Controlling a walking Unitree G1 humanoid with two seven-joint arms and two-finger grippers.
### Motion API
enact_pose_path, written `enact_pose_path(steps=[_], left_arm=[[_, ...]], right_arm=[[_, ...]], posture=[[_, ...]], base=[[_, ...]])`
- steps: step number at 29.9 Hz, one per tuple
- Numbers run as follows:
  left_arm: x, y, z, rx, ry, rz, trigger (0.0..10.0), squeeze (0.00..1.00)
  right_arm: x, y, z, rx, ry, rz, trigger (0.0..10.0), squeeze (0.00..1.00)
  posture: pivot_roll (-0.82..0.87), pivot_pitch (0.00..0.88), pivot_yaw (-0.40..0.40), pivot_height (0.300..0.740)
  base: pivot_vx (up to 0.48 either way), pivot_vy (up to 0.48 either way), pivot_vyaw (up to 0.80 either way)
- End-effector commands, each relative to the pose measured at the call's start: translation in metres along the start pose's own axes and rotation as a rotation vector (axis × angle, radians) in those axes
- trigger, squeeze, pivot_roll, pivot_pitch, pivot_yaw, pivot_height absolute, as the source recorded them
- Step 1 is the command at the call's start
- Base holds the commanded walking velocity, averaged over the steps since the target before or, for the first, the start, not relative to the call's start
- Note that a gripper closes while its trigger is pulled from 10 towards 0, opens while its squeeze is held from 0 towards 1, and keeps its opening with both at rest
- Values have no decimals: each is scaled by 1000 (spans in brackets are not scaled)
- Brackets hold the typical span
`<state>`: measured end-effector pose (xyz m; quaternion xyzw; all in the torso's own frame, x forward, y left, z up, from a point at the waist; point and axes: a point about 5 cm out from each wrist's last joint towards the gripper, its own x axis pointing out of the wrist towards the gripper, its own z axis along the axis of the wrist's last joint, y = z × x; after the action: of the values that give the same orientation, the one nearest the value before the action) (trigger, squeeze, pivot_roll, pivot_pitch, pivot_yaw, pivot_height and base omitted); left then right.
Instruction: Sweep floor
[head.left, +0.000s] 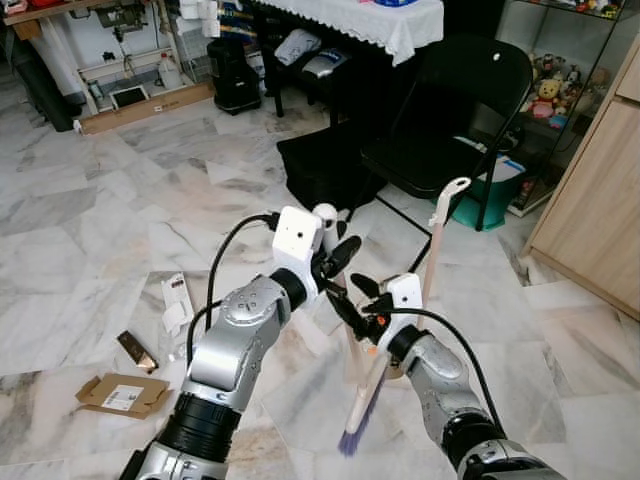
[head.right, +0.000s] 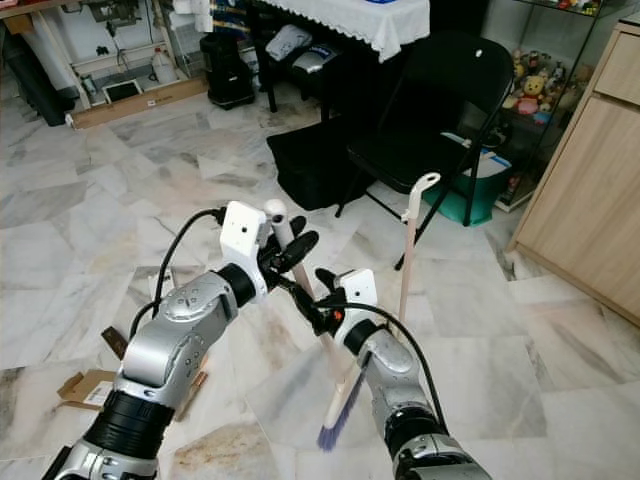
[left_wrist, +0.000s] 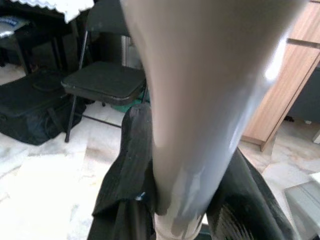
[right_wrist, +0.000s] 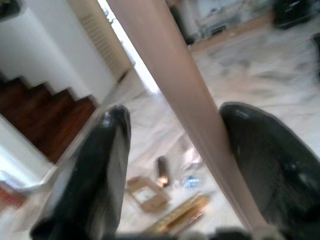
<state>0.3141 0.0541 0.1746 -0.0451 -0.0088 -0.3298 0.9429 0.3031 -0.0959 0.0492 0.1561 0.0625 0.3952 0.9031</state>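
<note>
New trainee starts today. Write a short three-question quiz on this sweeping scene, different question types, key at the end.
1. True or false: both grippers hold the broom.
2. Which lies on the floor to the robot's left? A) a cardboard box B) a bucket C) a shoe
3. Fill in: the second long handle stands in front of the black ____.

Key
1. True: the left gripper holds it near the top, the right gripper lower down.
2. A
3. chair
</note>
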Motion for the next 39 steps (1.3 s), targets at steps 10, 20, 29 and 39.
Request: enact_pose_path(steps=[10,20,29,39], left_arm=[[1,18,13,35,-62,134,0,0],[0,29,14,114,-70,207,0,0],[-9,47,6,263,-105,348,10000,0],[-30,75,-14,284,-114,518,10000,0]], right_arm=[[-11,12,-20,35,101,138,10000,0],[-12,7,-17,12,113,103,10000,0],[-19,-28,-1,-98,55,-318,10000,0],[-35,-48,13,-171,-50,-645,10000,0]], posture=[[29,17,83,740],[30,15,81,740],[23,25,75,740],[3,40,41,740]], base=[[0,0,0],[0,0,0],[0,0,0],[0,0,0]])
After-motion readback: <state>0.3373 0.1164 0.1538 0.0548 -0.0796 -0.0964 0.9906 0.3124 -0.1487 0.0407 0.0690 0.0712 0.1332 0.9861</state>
